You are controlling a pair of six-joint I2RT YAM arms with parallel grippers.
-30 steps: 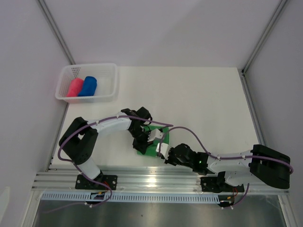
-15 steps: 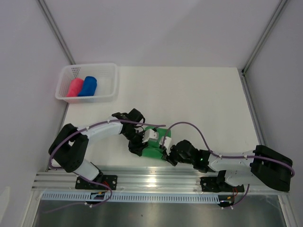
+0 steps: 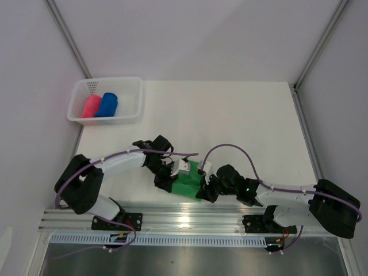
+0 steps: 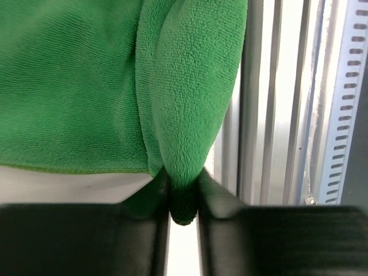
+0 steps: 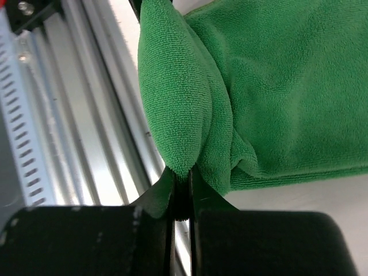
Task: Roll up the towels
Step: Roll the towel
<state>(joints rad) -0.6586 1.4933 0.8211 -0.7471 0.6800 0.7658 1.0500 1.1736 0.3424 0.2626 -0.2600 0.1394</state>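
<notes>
I list: white table [image 3: 241, 115]; white plastic mesh basket [image 3: 137, 96], far-left corner; bright green fabric towel [image 3: 187, 186], near edge, folds pinched by my left gripper [image 4: 184, 198] and right gripper [image 5: 183, 195]; rolled pink-red towel [image 3: 90, 107] and royal blue towel [image 3: 107, 104], touching, in basket.

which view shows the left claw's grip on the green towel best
Left wrist: the left claw is seen close up, shut on a fold of the green towel. Right wrist shows only the right claw pinching another fold. Top external shows both claws at the towel, too small to judge the grip.
</notes>
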